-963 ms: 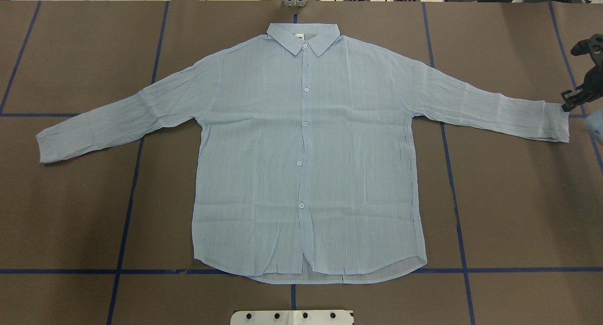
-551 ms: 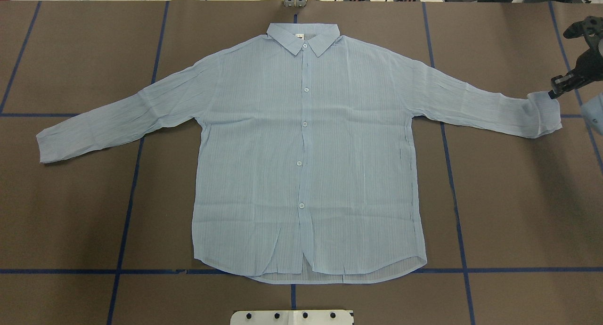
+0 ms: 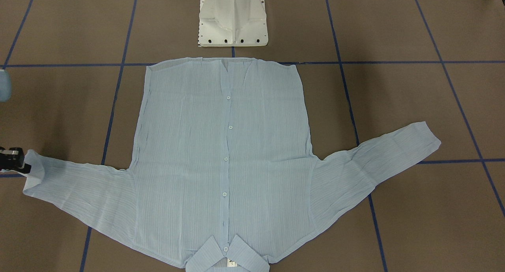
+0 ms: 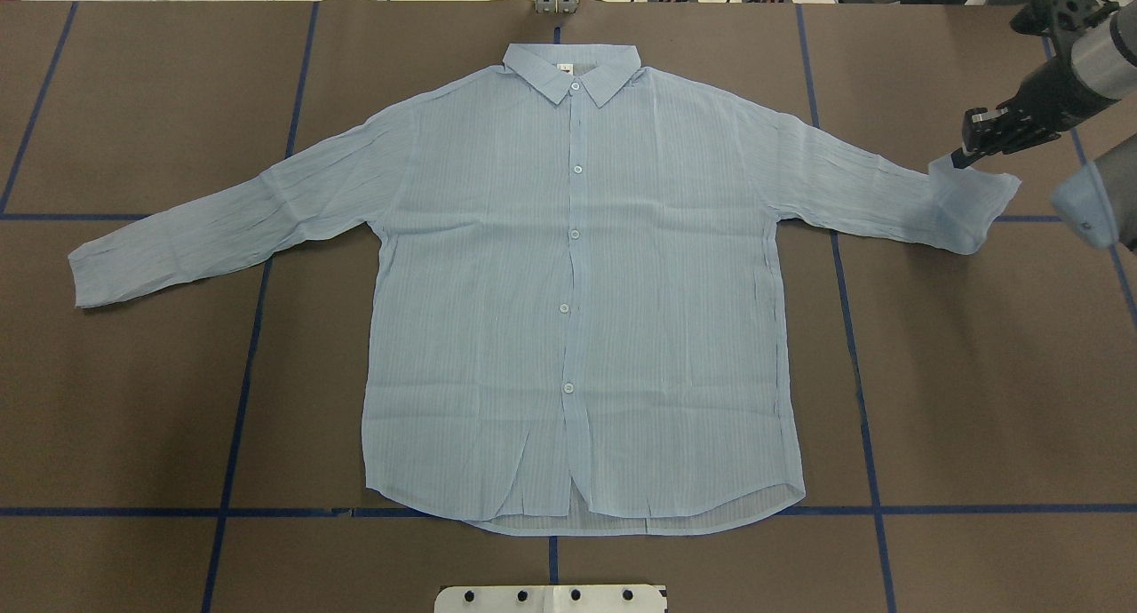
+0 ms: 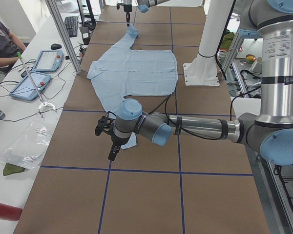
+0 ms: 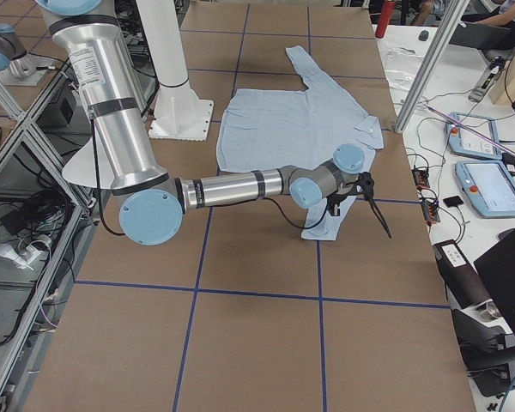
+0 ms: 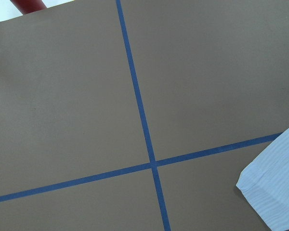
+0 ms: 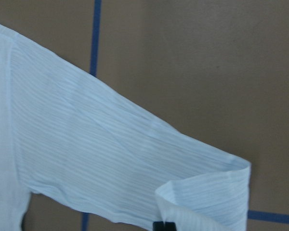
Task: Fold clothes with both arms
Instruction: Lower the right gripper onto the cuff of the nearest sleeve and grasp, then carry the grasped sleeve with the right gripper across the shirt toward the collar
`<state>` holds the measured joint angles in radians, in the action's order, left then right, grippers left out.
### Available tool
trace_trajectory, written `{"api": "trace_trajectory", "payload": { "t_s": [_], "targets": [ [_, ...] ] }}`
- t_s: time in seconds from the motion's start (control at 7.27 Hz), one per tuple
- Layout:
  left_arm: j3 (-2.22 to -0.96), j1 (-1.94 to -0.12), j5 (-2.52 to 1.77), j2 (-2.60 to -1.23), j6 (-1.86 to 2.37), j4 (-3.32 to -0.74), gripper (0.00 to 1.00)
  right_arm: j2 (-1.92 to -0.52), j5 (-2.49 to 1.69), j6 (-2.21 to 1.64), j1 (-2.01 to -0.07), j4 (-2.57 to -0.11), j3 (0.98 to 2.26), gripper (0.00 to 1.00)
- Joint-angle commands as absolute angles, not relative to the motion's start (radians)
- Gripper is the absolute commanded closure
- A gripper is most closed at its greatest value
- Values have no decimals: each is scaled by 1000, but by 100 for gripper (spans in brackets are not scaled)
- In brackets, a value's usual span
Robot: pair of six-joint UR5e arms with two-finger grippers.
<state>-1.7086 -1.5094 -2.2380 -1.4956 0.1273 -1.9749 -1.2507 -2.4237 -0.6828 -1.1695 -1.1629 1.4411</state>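
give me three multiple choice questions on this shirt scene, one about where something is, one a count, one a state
1. Relative to the white pedestal base, where does the collar of the shirt lie?
A) right beside it
B) tucked under the shirt body
C) on the side away from it

2. How many white buttons show down the front?
A) three
B) five
C) eight

3. What state is the cuff at the right end effector in?
A) pinched and curled up
B) lying flat
C) tied in a knot

Answers:
1 C, the hem is next to the base and the collar is at the opposite end.
2 B, the overhead view shows five in a line, from the collar down.
3 A, the black fingers close on the cuff's edge and the fabric folds over itself.
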Motion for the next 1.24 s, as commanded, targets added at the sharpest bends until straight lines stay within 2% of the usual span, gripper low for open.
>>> {"api": "trace_trajectory", "payload": {
  "t_s": [0.0, 0.28, 0.55, 1.1],
  "targets": [
    [-1709, -1509, -2238, -1496, 127, -1976, 0, -1128, -2401, -1023, -1038, -1161, 1493, 100],
    [-1703, -1509, -2238, -1496, 126, -1976, 0, -986, -2184, -1206, -896, -1164, 1470, 100],
    [-1698, -1508, -2238, -1496, 124, -1979, 0, -811, -2123, -1311, -859, -1163, 1363, 100],
    [-1695, -1506, -2261, -1496, 124, -1979, 0, -626, -1981, -1416, -741, -1084, 1231, 100]
  ]
}}
